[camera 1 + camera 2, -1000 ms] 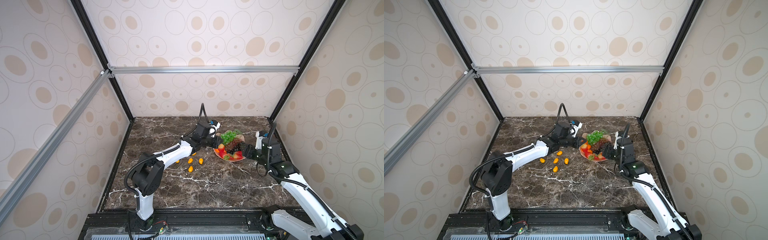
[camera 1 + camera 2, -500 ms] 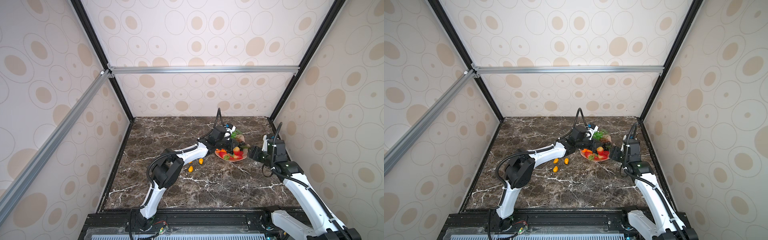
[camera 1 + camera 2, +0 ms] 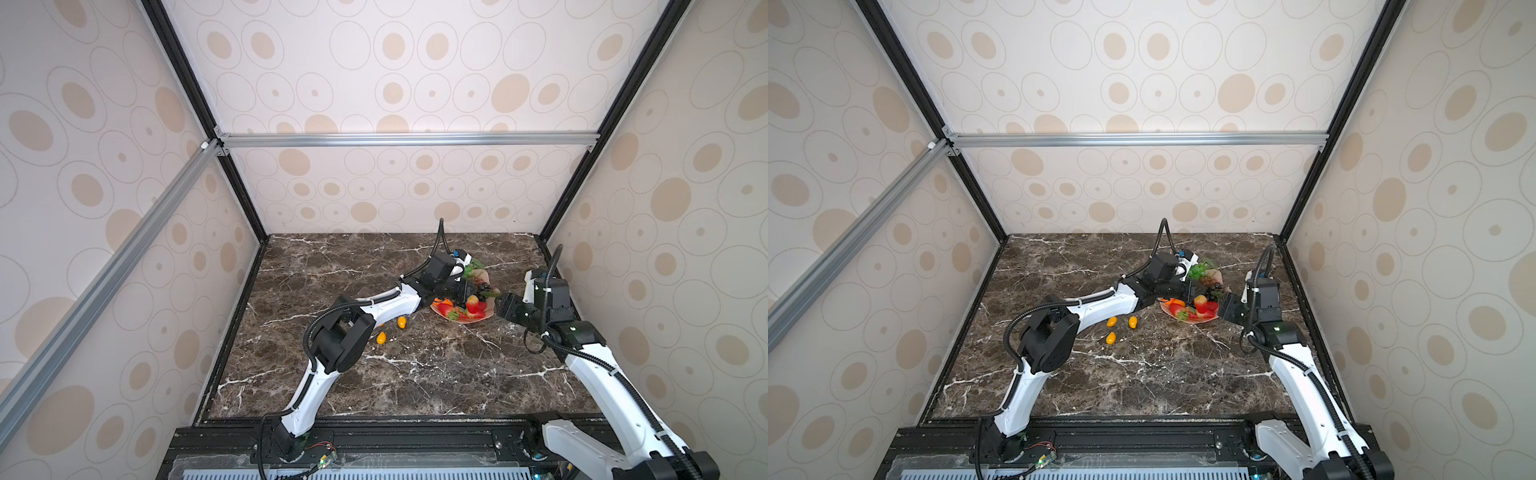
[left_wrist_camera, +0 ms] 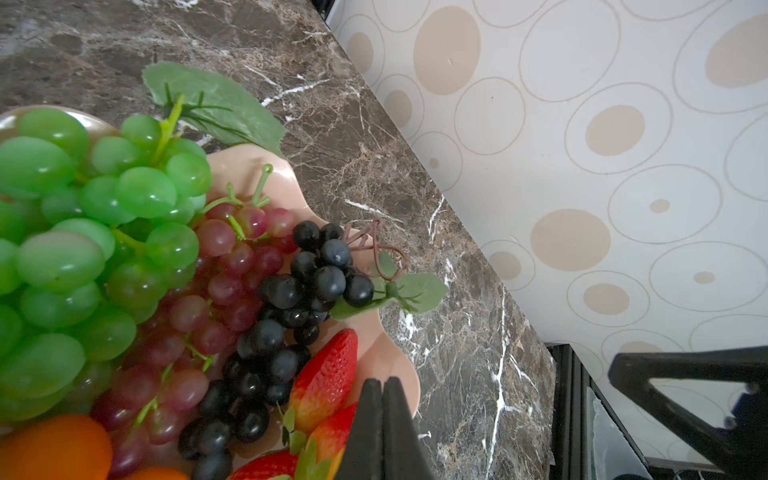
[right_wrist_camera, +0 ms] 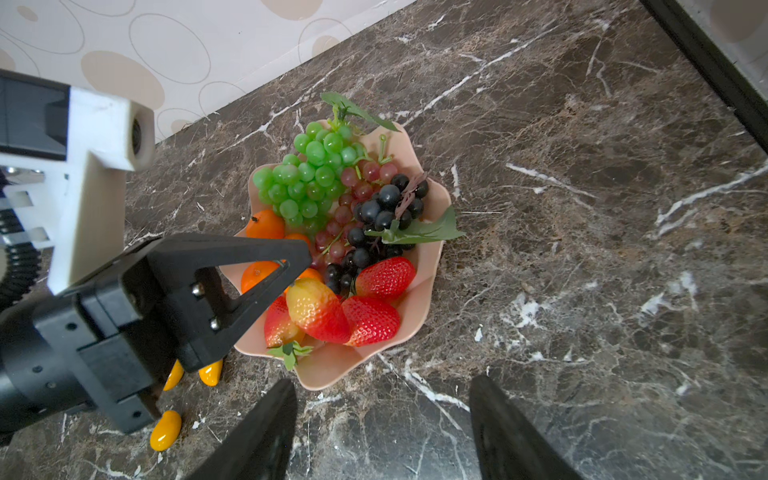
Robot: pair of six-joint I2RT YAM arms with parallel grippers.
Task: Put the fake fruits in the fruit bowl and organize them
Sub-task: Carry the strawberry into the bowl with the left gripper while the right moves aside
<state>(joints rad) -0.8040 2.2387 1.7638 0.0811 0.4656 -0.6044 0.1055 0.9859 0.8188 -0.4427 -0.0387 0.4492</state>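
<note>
A dark brown marble-patterned bench (image 3: pixel 415 374), veined with white, is enclosed on three sides by cream wallpapered panels printed with beige ovals and thin grey rings: a back wall (image 3: pixel 395 75), a left wall (image 3: pixel 62 208) and a right wall (image 3: pixel 698 199). The rear corners are marked by black metal posts (image 3: pixel 195 104), seen in both top views slanting upward and outward. A silver aluminium crossbar (image 3: pixel 407 139) is fixed horizontally across the back wall between the posts, and a second silver rail (image 3: pixel 108 270) is run along the left wall toward the front. The bench's front edge is bordered by a black metal frame beam (image 3: pixel 415 436). The enclosure is lit softly and evenly.
</note>
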